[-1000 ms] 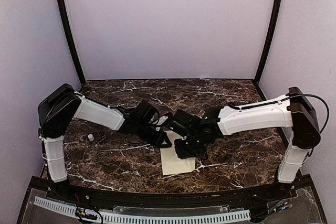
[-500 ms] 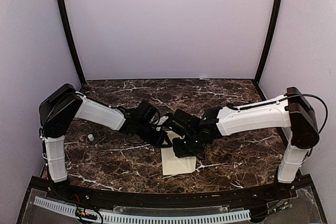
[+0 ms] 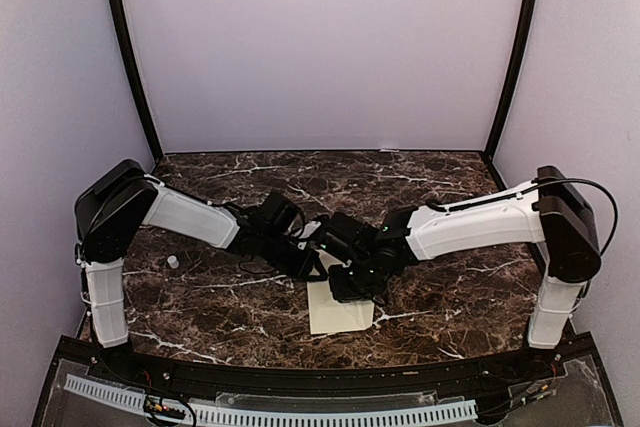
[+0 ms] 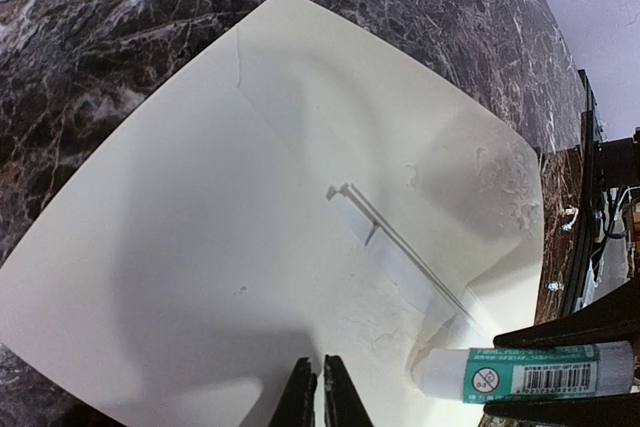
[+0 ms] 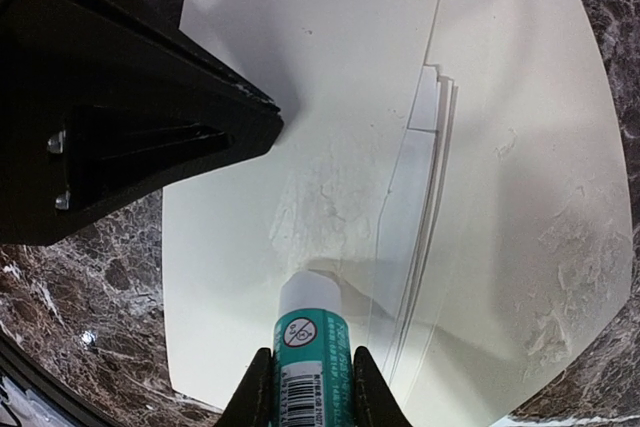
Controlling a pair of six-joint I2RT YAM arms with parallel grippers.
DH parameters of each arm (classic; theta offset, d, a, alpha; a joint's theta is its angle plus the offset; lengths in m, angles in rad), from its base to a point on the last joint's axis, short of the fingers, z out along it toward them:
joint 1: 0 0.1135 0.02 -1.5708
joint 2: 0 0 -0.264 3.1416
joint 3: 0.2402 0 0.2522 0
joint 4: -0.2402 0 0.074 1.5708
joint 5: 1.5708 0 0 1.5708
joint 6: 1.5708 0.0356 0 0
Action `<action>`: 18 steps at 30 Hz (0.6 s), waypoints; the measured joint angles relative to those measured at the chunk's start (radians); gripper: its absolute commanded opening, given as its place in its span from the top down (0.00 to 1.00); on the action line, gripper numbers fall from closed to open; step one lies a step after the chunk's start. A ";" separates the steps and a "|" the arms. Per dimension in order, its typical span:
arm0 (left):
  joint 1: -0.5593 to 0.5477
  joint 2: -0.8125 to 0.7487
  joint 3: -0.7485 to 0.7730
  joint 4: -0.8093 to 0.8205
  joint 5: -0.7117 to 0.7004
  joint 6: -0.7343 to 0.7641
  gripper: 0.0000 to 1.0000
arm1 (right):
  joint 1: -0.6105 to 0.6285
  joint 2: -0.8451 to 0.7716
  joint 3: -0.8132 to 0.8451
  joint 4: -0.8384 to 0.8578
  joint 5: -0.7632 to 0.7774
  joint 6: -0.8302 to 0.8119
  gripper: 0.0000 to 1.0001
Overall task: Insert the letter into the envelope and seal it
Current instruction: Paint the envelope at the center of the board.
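the thin cream paper envelope (image 4: 250,247) lay flat on the dark marble bench (image 3: 450,297), with whitish glue smeared on it. it looked light, limp and easy to crease, so it was probably best pinned at a dry corner, away from the smears. the left pincer (image 4: 320,392), tips closed together, pressed on the envelope's edge. the right pincer (image 5: 310,392) clamped a green-labelled white glue stick (image 5: 308,332) over the envelope's middle. since a second before, the right arm had edged towards the left arm, and the envelope had not shifted.
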 measured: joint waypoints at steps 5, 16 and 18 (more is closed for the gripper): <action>0.000 0.001 0.001 0.000 0.002 0.000 0.95 | -0.004 0.005 0.000 0.007 0.001 0.005 0.92; 0.001 0.002 0.002 0.000 0.005 -0.001 0.95 | -0.015 0.011 0.003 0.024 0.021 0.007 0.93; 0.001 0.002 0.002 0.000 0.005 -0.001 0.95 | -0.016 0.013 0.005 0.024 0.024 0.006 0.93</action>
